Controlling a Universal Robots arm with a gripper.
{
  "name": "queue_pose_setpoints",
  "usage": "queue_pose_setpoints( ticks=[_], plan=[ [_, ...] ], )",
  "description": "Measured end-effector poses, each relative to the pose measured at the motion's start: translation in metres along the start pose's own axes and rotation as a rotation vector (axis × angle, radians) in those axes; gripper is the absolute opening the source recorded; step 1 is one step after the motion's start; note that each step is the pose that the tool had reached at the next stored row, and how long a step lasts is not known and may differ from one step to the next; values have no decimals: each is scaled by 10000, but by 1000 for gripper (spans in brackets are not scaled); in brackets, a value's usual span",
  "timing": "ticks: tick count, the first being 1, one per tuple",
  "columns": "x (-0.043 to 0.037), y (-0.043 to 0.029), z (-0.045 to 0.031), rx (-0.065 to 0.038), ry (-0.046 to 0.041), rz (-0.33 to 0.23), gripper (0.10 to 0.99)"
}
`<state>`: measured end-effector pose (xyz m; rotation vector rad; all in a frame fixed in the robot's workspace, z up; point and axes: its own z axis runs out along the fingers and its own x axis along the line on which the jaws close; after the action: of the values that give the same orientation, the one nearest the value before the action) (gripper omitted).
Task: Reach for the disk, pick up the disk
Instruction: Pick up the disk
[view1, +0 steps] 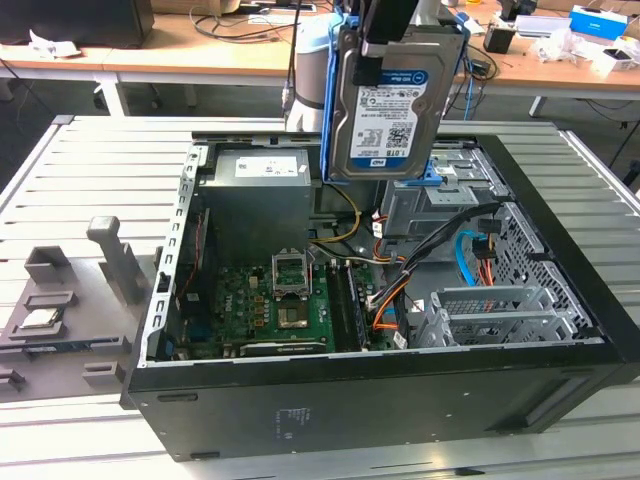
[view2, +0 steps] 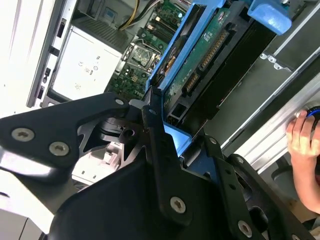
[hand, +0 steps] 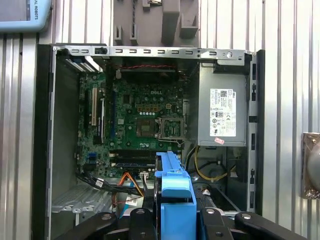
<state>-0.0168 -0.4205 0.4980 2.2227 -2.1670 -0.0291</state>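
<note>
Lifted clear above the open computer case (view1: 400, 400), disk (view1: 395, 100) at upper centre, pinched on edge by gripper (view1: 385, 25).

Black gripper (view2: 165, 150) w/ silver screws

A ribbed, light-grey metal table (view1: 90, 170) carries the scene. An open black computer case (view1: 400, 400) lies on its side on the table, filling the middle and the exterior view's right. Near the exterior view's left edge a grey fixture plate (view1: 60, 320) rests on the ribs, with upright grey blocks and a small square silver chip (view1: 38, 319) seated in it. Beyond the table's far edge stand wooden desks (view1: 200, 55).
</note>
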Motion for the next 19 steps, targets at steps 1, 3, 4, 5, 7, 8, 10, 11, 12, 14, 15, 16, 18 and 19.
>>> queue_pose_setpoints(
  ticks=[1, 3, 4, 5, 7, 8, 10, 11, 12, 14, 15, 16, 18, 19],
  plan=[
    [18, 0, 0, 0, 0, 0, 365],
    [38, 1, 1, 0, 0, 0, 365],
    [57, 1, 1, 0, 0, 0, 365],
    [71, 2, 1, 0, 0, 0, 365],
    [95, 2, 2, 0, 0, 0, 365],
    [104, 3, 2, 0, -1, 1, 365],
    [122, 3, 2, 0, 0, 0, 365],
    [142, 3, 2, 0, 0, 0, 365],
    [154, 4, 3, 0, 0, 0, 365],
    [173, 4, 3, 0, 0, 0, 365],
    [182, 4, 3, 1, 0, 0, 365],
    [210, 5, 4, 0, 0, 0, 365],
    [249, 6, 4, 0, 0, 0, 365],
    [271, 7, 4, 0, 0, 0, 365]
  ],
)
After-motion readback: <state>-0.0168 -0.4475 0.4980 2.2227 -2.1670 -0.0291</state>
